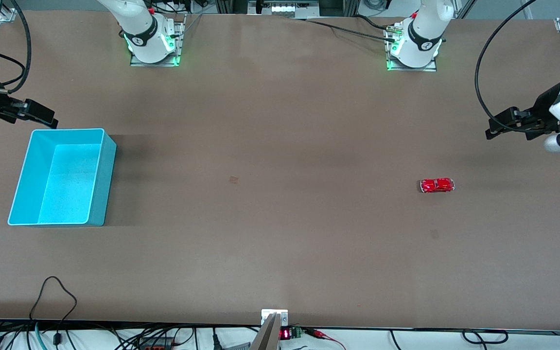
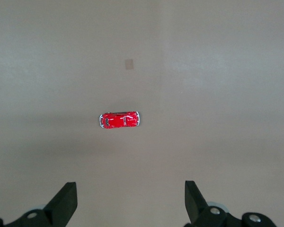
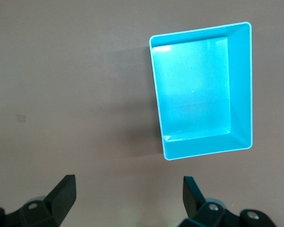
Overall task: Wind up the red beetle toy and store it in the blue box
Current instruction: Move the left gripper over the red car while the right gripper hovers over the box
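Observation:
The red beetle toy point(image 1: 437, 185) point(image 2: 119, 119) rests on the brown table toward the left arm's end, lying sideways to the front camera. The blue box point(image 1: 66, 180) point(image 3: 194, 94) stands empty at the right arm's end. My left gripper point(image 1: 493, 127) point(image 2: 130, 189) hangs open above the table, up in the air and apart from the toy, with nothing between its fingers. My right gripper point(image 1: 50, 119) point(image 3: 128, 182) is also open and holds nothing, hovering just off the box's corner that lies toward the robots' bases.
Both arm bases point(image 1: 153, 43) point(image 1: 413, 48) stand along the table's edge by the robots. A black cable point(image 1: 51, 296) loops onto the table near the front camera, well apart from a metal bracket point(image 1: 274, 318). A faint mark point(image 1: 234, 180) shows mid-table.

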Motion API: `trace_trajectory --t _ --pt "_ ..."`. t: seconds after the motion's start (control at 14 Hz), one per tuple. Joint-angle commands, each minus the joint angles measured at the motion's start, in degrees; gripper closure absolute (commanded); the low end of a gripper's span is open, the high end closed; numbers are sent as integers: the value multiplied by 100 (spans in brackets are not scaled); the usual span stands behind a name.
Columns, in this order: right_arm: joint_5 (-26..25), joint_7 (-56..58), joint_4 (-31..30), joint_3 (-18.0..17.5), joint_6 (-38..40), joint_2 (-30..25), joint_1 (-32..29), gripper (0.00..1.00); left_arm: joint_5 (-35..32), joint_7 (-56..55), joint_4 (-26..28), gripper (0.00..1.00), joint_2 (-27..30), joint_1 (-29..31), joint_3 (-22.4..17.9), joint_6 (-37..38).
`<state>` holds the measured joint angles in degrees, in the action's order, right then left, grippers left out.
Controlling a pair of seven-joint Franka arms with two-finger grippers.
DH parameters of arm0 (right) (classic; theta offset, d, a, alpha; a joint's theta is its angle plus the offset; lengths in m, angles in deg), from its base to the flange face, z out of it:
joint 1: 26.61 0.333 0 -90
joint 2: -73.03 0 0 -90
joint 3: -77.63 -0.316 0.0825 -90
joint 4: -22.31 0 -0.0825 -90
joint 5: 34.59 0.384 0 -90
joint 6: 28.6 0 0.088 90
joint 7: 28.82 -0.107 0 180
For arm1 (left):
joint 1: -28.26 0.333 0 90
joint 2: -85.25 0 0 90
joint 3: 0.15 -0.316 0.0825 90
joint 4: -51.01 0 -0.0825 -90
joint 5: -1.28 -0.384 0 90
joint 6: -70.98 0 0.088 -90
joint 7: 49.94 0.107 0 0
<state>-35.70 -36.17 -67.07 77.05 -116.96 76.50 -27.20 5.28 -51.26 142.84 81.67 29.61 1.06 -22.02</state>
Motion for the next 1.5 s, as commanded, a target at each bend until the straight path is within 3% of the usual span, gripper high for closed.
trace_trajectory --t 0.0,0.21,0.36,0.5,0.71,0.93,1.14,1.43 --pt "14 -30 44 5 -68 48 -20 0 -57 10 11 0 -274 -73 20 80" --pt "14 -21 44 5 -138 128 -20 0 -57 176 194 0 -547 -135 28 204" --pt "40 -13 70 5 -200 180 -20 0 -92 1076 248 0 -731 -197 28 20" --pt "285 -21 79 5 -209 417 -37 0 -110 2438 781 0 -776 -145 28 -741" --pt "190 136 88 -3 -191 812 94 0 -241 4073 1564 0 -793 -66 20 -1676" --pt "234 181 79 -3 -269 1076 164 0 -1013 5077 2065 0 -899 -109 46 -2360" --pt "173 1072 -69 -3 -673 1305 348 0 -1050 6088 2558 0 -1101 -4 64 -3195" --pt "-407 1657 -509 -3 -1394 1349 920 0 -1059 7206 3050 0 -1347 145 151 -4399"
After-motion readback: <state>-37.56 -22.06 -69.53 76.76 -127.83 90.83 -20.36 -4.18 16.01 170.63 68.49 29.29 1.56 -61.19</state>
